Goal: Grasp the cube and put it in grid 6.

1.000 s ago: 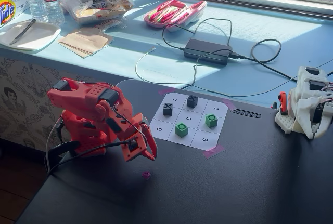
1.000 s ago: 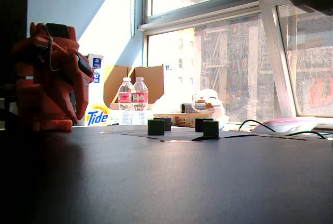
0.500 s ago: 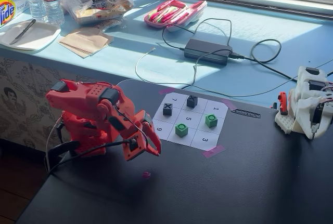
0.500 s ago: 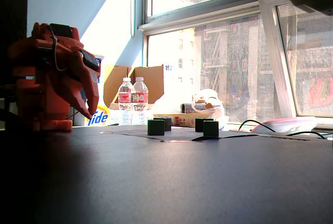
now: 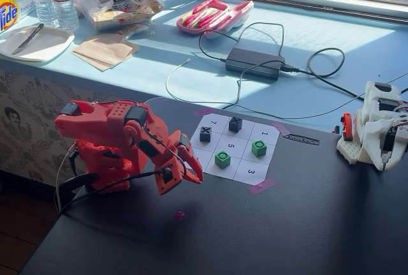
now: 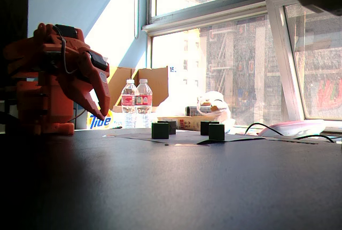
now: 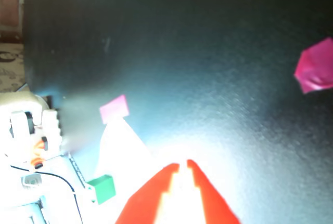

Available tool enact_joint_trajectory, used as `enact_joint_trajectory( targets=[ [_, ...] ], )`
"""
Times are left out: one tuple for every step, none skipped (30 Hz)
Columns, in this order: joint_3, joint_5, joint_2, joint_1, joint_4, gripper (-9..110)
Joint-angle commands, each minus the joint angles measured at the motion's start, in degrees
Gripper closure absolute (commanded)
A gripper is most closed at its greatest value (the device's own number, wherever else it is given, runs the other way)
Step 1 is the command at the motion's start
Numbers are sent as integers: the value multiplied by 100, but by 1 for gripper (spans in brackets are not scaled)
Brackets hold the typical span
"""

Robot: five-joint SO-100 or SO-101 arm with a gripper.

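On black tbl (image 5: 306, 224), sunlit windowsill (image 5: 191, 58) behind

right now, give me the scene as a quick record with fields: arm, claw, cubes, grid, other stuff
arm: red, at the table's left in a fixed view
claw: empty, tips nearly together, above the bare table short of the grid sheet
green cubes: one in the cell below 5, one in the cell below 1
dark cubes: one in the cell between 7 and 1, one in the cell below 7
cell 6: hard to make out
other: pink scrap on the table
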Motion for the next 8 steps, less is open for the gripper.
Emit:
enact_joint_trajectory(
  targets=[
    [413,53,53,70,-88,101],
    [413,53,53,70,-88,101],
    [413,53,53,70,-88,101],
    [413,53,53,70,-88,101],
    [413,53,53,70,-88,101],
    [413,53,53,79,-88,101],
    [413,53,53,79,-79,101],
    [413,53,53,88,-79,101]
  ],
)
